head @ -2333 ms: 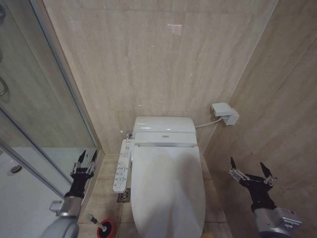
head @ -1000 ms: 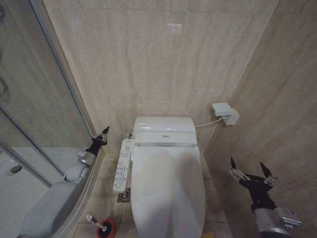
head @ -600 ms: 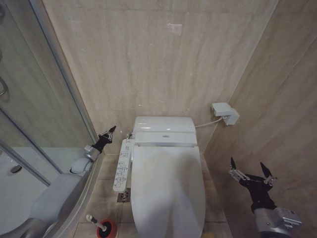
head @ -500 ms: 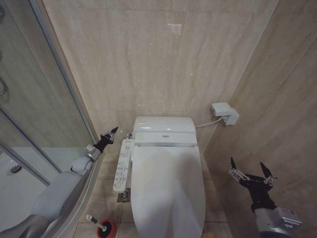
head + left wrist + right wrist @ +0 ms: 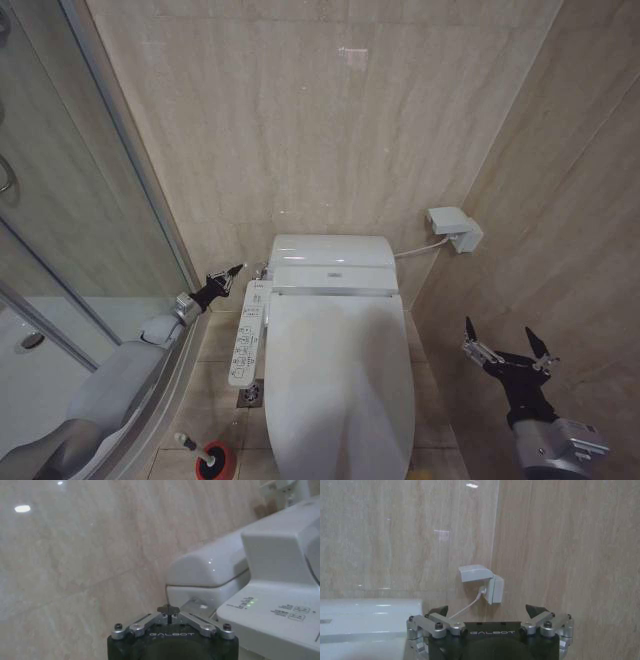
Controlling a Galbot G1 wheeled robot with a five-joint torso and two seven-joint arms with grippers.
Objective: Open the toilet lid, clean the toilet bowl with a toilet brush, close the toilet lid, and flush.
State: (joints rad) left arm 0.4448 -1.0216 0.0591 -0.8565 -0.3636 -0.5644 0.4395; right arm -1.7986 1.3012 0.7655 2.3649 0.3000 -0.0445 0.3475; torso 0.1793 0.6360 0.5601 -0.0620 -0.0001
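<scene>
While the toilet lid [image 5: 340, 385] lies shut, its long axis running from the tank toward the robot, the left gripper [image 5: 231, 274] hovers closed beside the side panel's [image 5: 247, 334] far end. The right gripper [image 5: 506, 347] waits, spread open, near the right wall.

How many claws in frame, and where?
2. The left claw is shut, beside the toilet's rear left corner near the side control panel. The right claw is open, parked to the right of the closed toilet lid.
</scene>
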